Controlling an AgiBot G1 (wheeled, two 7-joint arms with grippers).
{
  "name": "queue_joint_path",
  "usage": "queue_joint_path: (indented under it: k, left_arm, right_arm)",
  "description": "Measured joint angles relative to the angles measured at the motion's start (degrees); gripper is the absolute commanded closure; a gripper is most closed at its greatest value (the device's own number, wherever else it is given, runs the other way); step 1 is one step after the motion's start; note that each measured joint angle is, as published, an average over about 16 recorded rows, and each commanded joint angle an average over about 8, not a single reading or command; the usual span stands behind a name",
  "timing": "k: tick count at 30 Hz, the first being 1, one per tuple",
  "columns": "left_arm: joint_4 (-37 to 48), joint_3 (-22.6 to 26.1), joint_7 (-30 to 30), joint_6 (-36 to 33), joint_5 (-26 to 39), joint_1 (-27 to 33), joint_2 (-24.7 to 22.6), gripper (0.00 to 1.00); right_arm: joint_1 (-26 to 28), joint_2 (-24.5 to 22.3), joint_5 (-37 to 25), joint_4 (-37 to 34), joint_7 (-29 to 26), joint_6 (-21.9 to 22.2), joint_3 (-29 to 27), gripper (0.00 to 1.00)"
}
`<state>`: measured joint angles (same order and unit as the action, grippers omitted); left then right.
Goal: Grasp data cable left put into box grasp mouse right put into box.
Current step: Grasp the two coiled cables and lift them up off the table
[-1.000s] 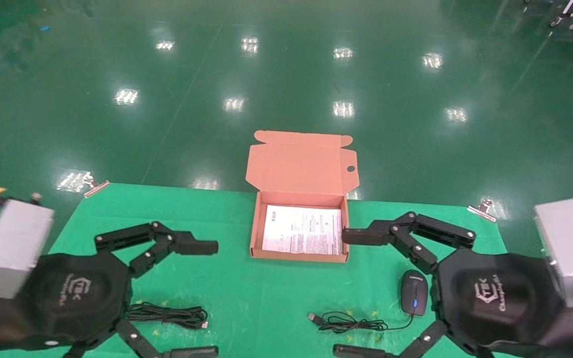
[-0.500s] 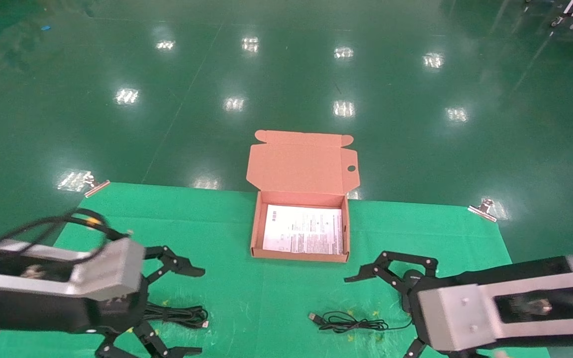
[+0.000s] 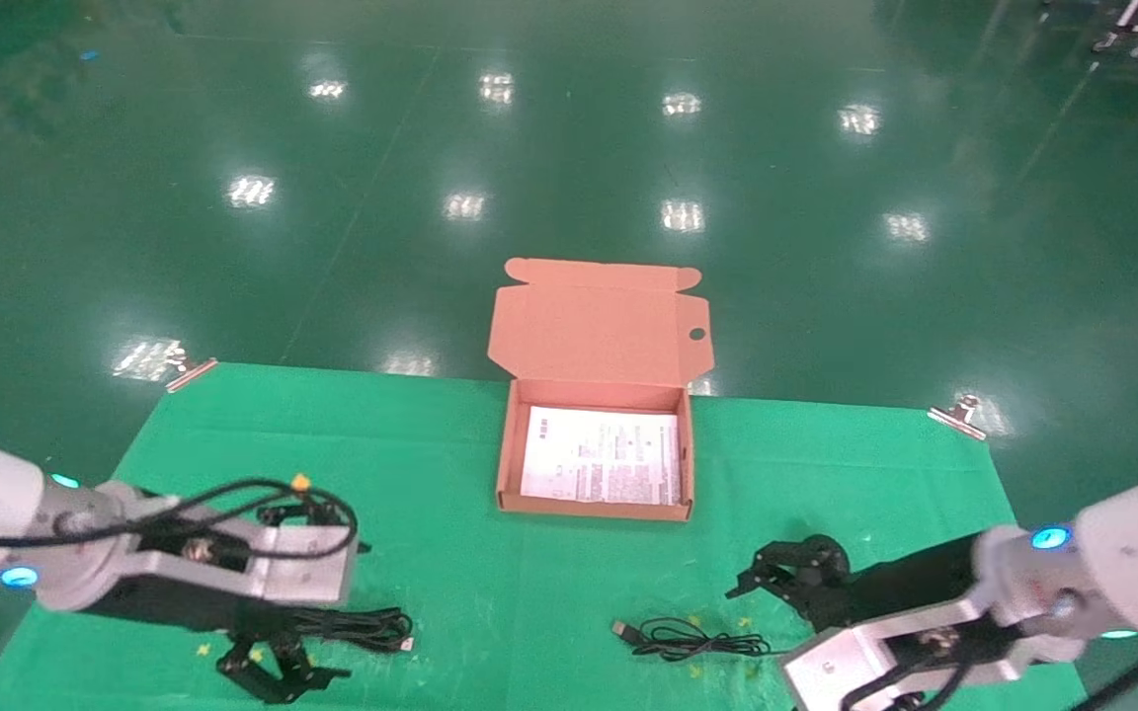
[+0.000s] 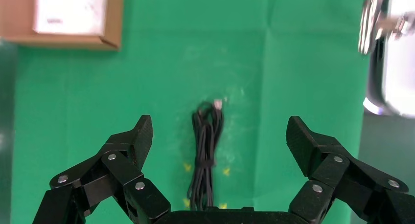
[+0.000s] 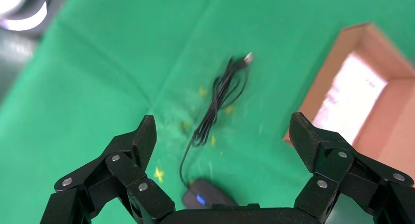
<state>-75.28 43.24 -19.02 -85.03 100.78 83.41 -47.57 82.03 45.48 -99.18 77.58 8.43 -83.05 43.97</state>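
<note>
The data cable (image 3: 364, 628) lies coiled on the green cloth at the front left. My left gripper (image 3: 278, 647) hovers over its left end, open and empty. In the left wrist view the cable (image 4: 205, 155) lies lengthwise between the spread jaws of the left gripper (image 4: 219, 128). My right gripper (image 3: 804, 583) is open above the mouse, which it hides in the head view. The right wrist view shows the mouse (image 5: 208, 199) with its blue light below the right gripper (image 5: 222, 131). The mouse cord (image 3: 697, 642) lies bundled to its left. The box (image 3: 594, 506) stands open at centre.
A white printed sheet (image 3: 601, 456) lies in the box, whose lid (image 3: 599, 331) stands up at the back. Metal clips (image 3: 192, 373) (image 3: 959, 413) hold the cloth's far corners. Beyond the table's far edge is green floor. The cord's USB plug (image 3: 620, 628) points left.
Both arms have swung down from a raised pose to hover low over the cloth, the left over the data cable and the right over the mouse. Both grippers stay open.
</note>
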Motion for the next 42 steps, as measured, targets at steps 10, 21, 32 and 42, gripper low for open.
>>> queue_joint_path:
  k: [10,21,32,42]
  left_arm:
    - [5.9,5.1,1.5,3.8,11.4,-0.6,-5.3,0.0]
    - [20.9,5.9,4.8,8.6,13.6,-0.7,-10.0,0.0]
    - [35.8,4.9,10.8,14.8,12.3,-0.4,-13.5,0.0]
    - [43.3,4.1,15.9,19.6,11.6,0.1,-15.4,0.36]
  right_arm:
    - [-3.5,4.7,-11.8,-1.4,-1.8,6.6,4.1,0.0]
    - [-5.3,9.9,-15.8,-9.2,-5.1,11.1,5.1,0.0]
    - [-5.2,14.3,-13.6,-21.8,-4.0,14.5,4.2,0.0]
    - [-5.2,16.8,-14.3,-28.9,-1.4,19.0,4.1,0.3]
